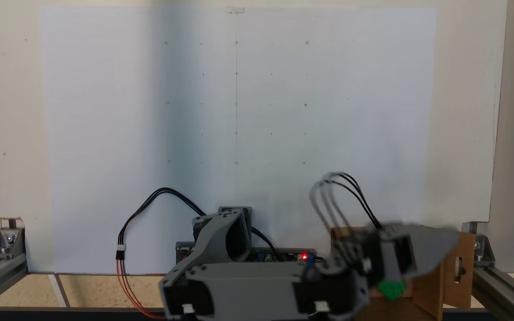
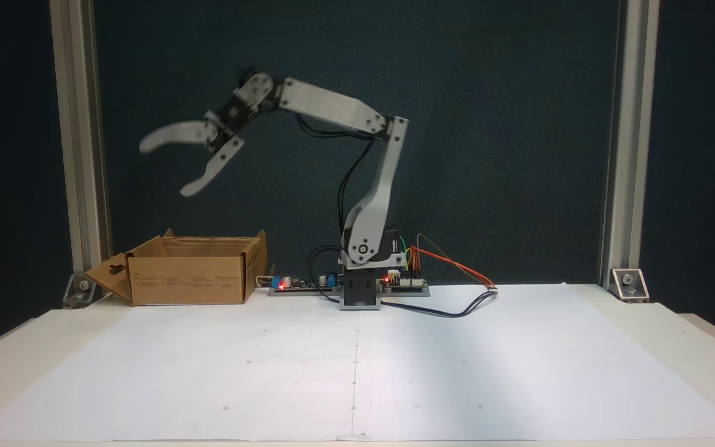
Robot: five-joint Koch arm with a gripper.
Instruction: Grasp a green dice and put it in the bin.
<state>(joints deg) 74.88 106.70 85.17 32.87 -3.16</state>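
Green dice (image 1: pixel 391 289): seen from above as a bright green patch inside the bin (image 1: pixel 455 272), partly under the blurred arm; not visible from the side, hidden by the bin's wall.
Bin (image 2: pixel 190 279): brown cardboard, flaps open, slotted flap on the outer side, away from the arm's base; placed at the table's back edge.
Gripper (image 2: pixel 165 166): raised well above the bin, jaws part open and holding nothing, tips pointed outward and slightly down.
Arm (image 2: pixel 332 108): lower link upright from the base, upper link stretched level toward the bin, wrist bent down.
Base (image 2: pixel 360 292): beside the bin, flanked by circuit boards with red lights and loose cables.
White sheet (image 2: pixel 357 366): laid in front of the bin, marked with faint dots.
Backdrop (image 2: pixel 494 124): dark, behind the bin, framed by aluminium posts.
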